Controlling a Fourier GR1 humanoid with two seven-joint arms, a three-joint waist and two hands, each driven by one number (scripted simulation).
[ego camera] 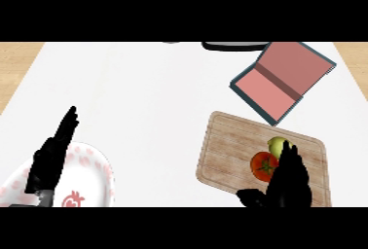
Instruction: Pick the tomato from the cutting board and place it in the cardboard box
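A red tomato (262, 165) lies on the wooden cutting board (230, 146) at the right, with a yellow-green fruit (277, 144) just behind it. My right hand (289, 181) hovers over the board's near right part, its fingers straight and pointing away, covering the tomato's right side; nothing is held. The box (284, 80), pink inside with a dark teal rim, sits at the far right, beyond the board. My left hand (49, 160) rests open at the lower left, fingers up, over a plate.
A white plate (90, 170) with a red pattern lies at the lower left under my left hand. A dark object (233, 46) shows at the counter's far edge. Wooden floor borders the white counter (144, 97) on both sides.
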